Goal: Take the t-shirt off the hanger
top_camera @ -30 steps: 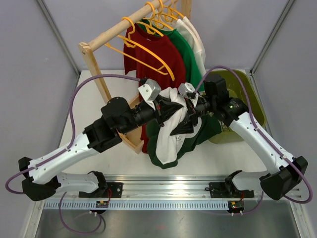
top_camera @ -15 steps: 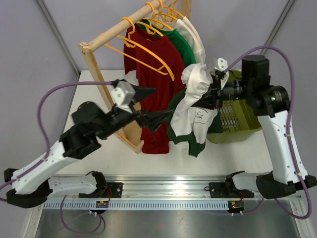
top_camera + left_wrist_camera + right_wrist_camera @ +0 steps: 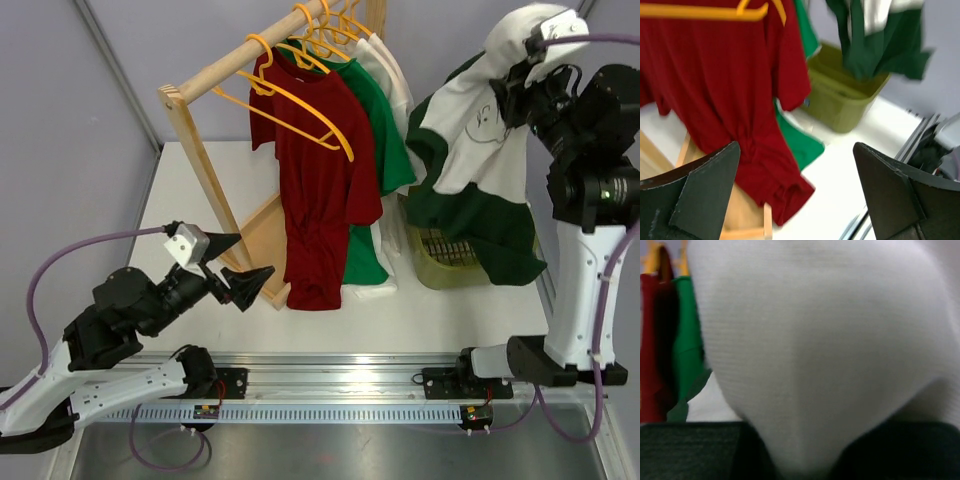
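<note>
The t-shirt (image 3: pixel 470 140), white with dark green sleeves, hangs free of the rack, high at the right, with my right gripper (image 3: pixel 517 88) shut on its upper white cloth. Its green hem droops over an olive basket (image 3: pixel 455 268). White cloth of the t-shirt (image 3: pixel 815 340) fills the right wrist view, pinched at my right gripper (image 3: pixel 810 460). An empty orange-yellow hanger (image 3: pixel 300 103) hangs at the front of the rail, seen too as the hanger (image 3: pixel 705 11) in the left wrist view. My left gripper (image 3: pixel 235 268) is open and holds nothing, low at the left, well away from the t-shirt (image 3: pixel 875 40).
A wooden rack (image 3: pixel 195 150) carries a red tee (image 3: pixel 315 190), a green tee (image 3: pixel 378 140) and more orange hangers (image 3: pixel 335 25). The rack's foot lies just in front of my left gripper (image 3: pixel 800 200). The olive basket (image 3: pixel 840 100) stands on the white table right of the rack.
My left gripper has let go of the t-shirt, opened wide and drawn back down to the left. My right arm has carried the t-shirt up and to the right, above the basket.
</note>
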